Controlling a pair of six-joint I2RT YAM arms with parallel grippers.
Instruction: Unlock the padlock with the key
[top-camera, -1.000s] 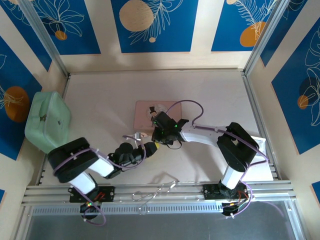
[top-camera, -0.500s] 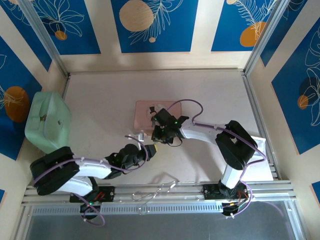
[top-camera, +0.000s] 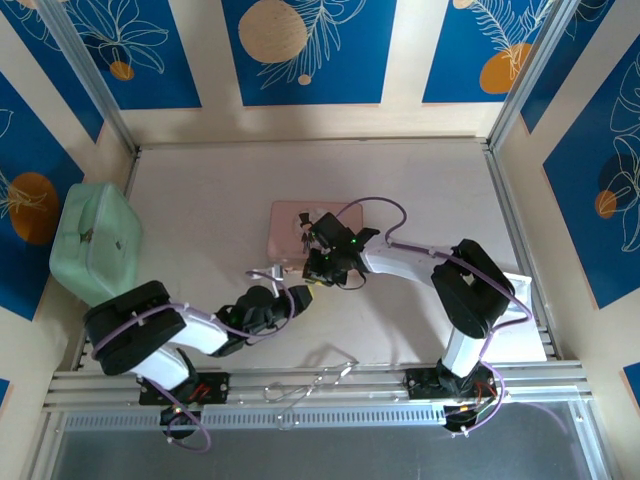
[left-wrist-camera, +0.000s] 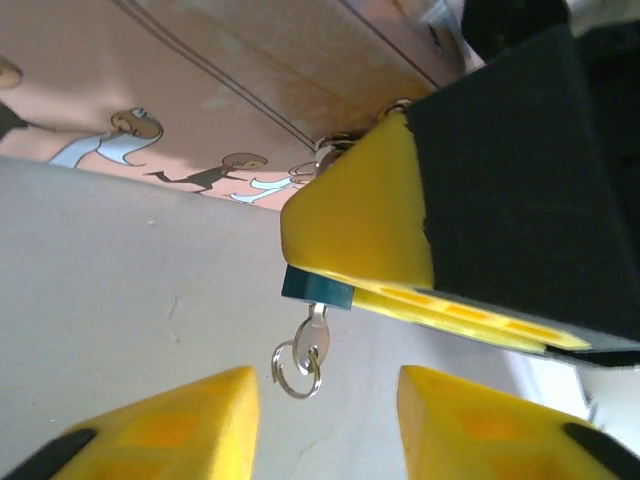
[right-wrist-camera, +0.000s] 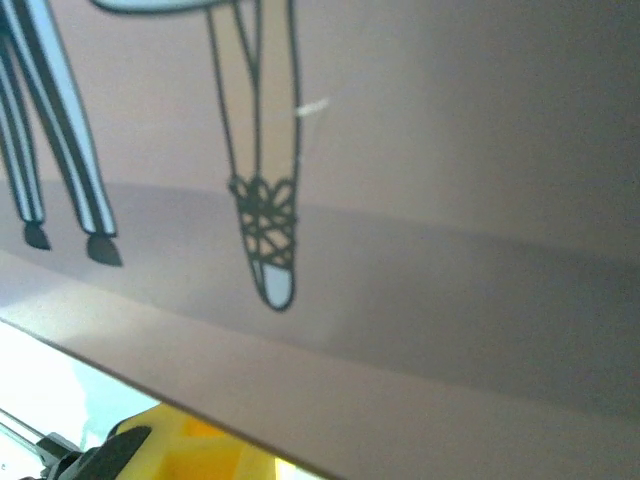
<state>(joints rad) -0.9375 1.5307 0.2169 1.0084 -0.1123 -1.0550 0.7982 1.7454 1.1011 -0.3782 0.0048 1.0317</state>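
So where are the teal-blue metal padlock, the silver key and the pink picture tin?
teal-blue metal padlock (left-wrist-camera: 316, 287), left wrist view, exposed body corner.
silver key (left-wrist-camera: 315, 329), left wrist view, shank.
pink picture tin (top-camera: 286, 236), top external view, bare lid.

Robot test cell in a lab, not a home or a shop. My two arms (top-camera: 400, 268) are bolted to a slotted aluminium rail (top-camera: 560, 378) along the near edge of a pale table (top-camera: 200, 200). Aluminium posts (top-camera: 90, 85) slant up at the back corners. Three sides are boxed in by beige wall panels (top-camera: 405, 60) with blue printed sheets (top-camera: 330, 70) showing white leaves and orange circles, like a staged backdrop. Purple cables (top-camera: 375, 203) run loose along my arms. Few props on the table: a mint green case (top-camera: 95, 245) at the left wall, a pink picture tin (top-camera: 288, 228) mid-table, white paper (top-camera: 530, 335) at the right edge.
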